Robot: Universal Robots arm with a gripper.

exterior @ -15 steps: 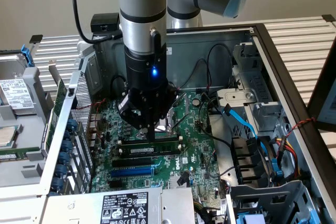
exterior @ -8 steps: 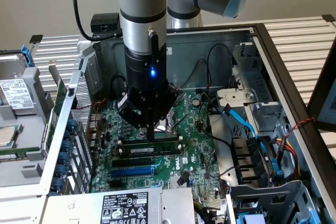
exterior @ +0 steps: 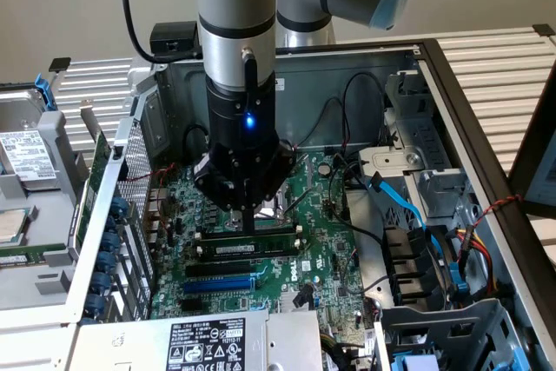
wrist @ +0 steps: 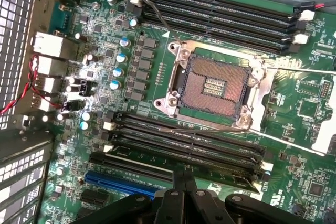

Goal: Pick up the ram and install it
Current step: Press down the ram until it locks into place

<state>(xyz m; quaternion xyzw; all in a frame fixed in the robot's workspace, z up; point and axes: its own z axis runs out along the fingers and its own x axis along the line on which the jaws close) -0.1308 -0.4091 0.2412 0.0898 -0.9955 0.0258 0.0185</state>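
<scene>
Dark-green ram (exterior: 246, 250), standing on its long edge, apparently seated in slot

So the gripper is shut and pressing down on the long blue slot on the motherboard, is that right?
Not the blue slot. In the exterior view the shut gripper is down on the ram, which sits among the black slots above the blue slot. The rest is right.
</scene>
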